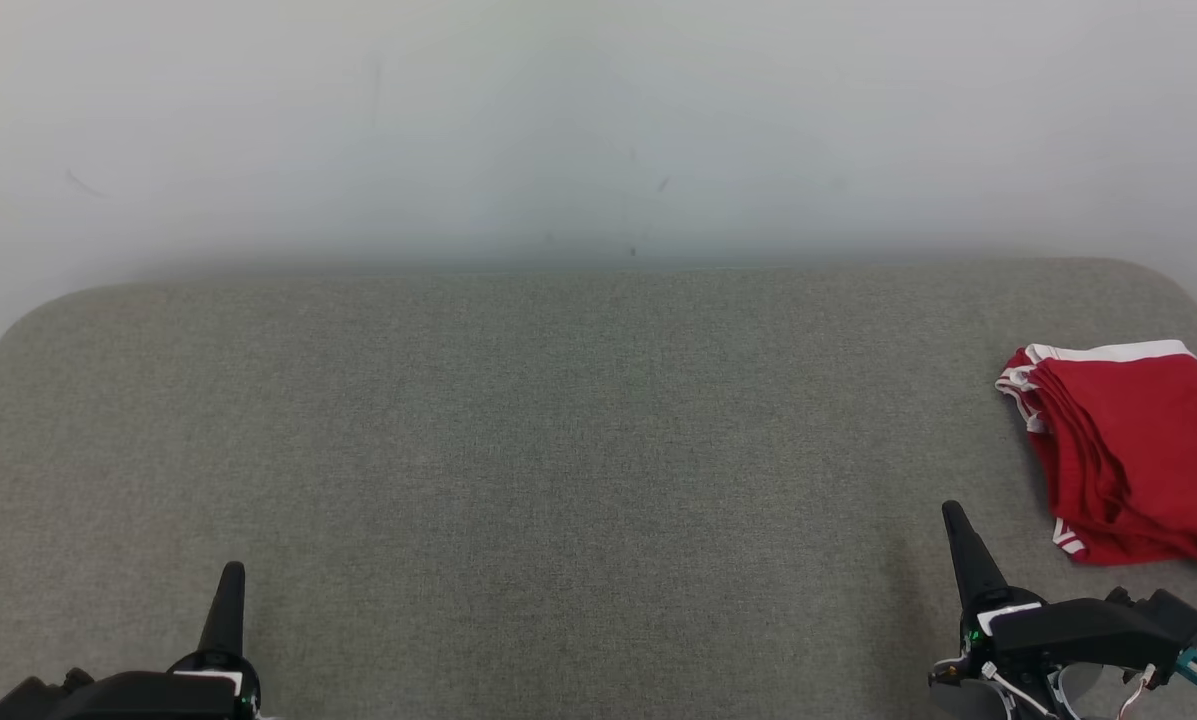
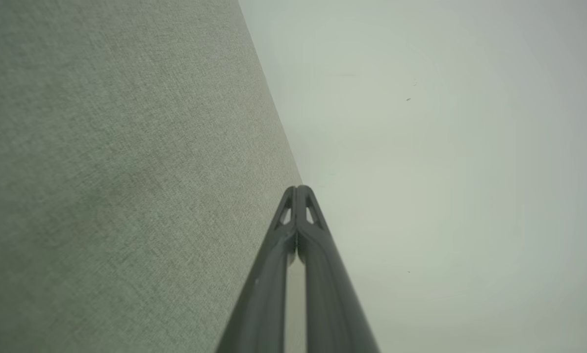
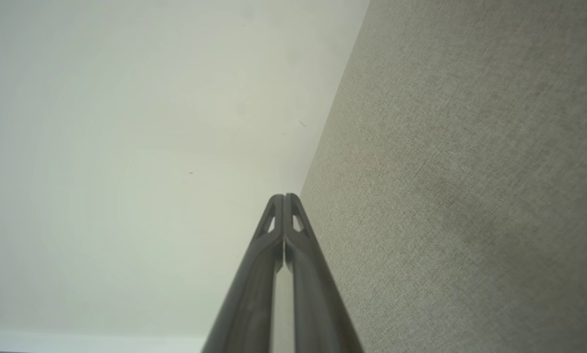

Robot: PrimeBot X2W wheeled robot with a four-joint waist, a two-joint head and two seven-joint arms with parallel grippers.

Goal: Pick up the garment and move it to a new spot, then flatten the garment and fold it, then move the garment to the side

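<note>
The garment (image 1: 1138, 450) is red with white trim and lies folded at the far right edge of the grey fabric surface (image 1: 558, 430), partly cut off by the frame. My right gripper (image 1: 955, 515) is shut and empty at the lower right, a short way left of and below the garment. At the lower left my left gripper (image 1: 231, 575) is also shut and holds nothing. In the left wrist view the left gripper (image 2: 298, 189) has its tips pressed together. The right wrist view shows the right gripper (image 3: 284, 197) the same way.
A pale wall (image 1: 598, 120) rises behind the grey surface, whose back corners are rounded. The wall (image 2: 445, 171) and grey fabric (image 2: 102, 171) appear in the left wrist view, and the wall (image 3: 126, 147) and fabric (image 3: 470, 171) in the right wrist view.
</note>
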